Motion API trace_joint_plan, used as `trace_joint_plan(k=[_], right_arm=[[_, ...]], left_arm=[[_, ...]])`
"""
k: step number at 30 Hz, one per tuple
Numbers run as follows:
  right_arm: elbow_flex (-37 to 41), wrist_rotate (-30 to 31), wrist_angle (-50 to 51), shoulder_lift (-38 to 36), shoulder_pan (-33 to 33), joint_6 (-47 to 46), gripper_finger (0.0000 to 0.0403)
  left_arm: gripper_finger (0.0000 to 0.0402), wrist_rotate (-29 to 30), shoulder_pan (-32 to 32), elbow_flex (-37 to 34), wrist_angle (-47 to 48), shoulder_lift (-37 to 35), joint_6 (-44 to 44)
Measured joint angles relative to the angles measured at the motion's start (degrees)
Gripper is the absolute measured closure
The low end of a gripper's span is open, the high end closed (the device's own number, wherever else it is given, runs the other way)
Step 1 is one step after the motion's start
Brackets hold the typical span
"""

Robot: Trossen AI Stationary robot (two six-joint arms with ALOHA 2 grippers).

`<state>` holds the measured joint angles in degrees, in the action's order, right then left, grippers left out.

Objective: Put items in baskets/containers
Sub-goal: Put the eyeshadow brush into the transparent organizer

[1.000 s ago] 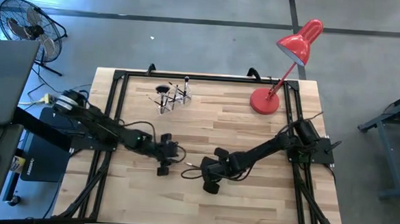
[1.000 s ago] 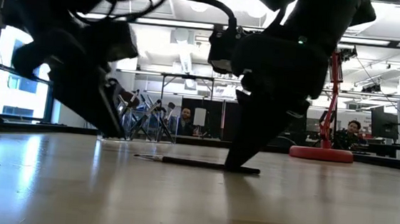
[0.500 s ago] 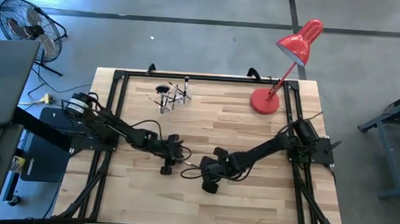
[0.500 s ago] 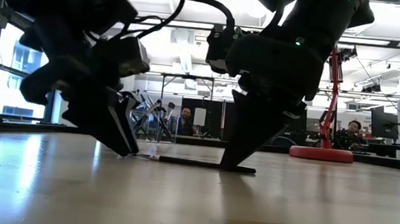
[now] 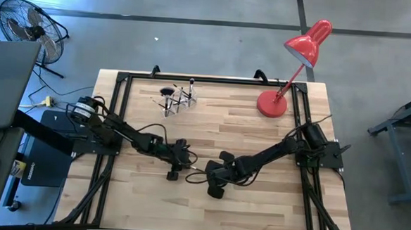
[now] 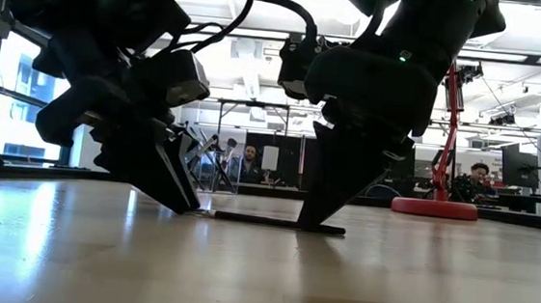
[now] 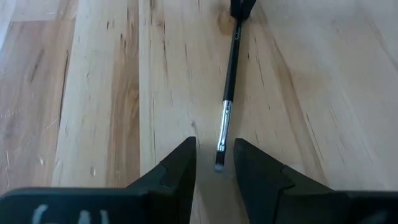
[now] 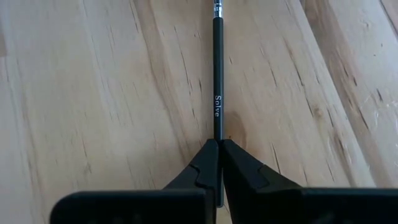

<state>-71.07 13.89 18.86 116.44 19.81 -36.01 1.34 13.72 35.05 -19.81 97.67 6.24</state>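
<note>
A slim makeup brush (image 7: 229, 93) is seen lying flat on the table (image 5: 258, 195), mid-front. Its handle end is clamped by the right gripper (image 8: 217, 152), fingers together on it. The left gripper (image 7: 215, 160) is placed at the brush's tip end, fingers apart with the tip between them. The clear holder (image 5: 179, 100) with brushes is seen well apart, at the far left of the table

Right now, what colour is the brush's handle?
Black, with a silver ferrule; the brush shows best in the left wrist view.
</note>
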Motion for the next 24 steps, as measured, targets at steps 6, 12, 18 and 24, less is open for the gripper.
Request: trace_joint_plan(k=[6,12,18,24], right_arm=[[0.0,-0.01,0.01,0.0,0.0,0.01,0.0392],[-0.02,0.0,0.02,0.0,-0.04,-0.01,0.0392],[-0.02,-0.18,0.43,-0.57,-0.05,-1.44,0.0388],[0.08,2.61,2.58,-4.16,-0.16,-1.17,0.0348]], left_arm=[[0.0363,-0.99,0.0,0.2,1.49,0.0,0.02],[0.0395,-1.97,0.0,0.24,3.84,-0.07,0.05],[0.04,-0.94,0.11,0.17,4.22,-0.04,1.76],[0.0401,-0.65,0.09,0.09,4.24,0.0,5.89]])
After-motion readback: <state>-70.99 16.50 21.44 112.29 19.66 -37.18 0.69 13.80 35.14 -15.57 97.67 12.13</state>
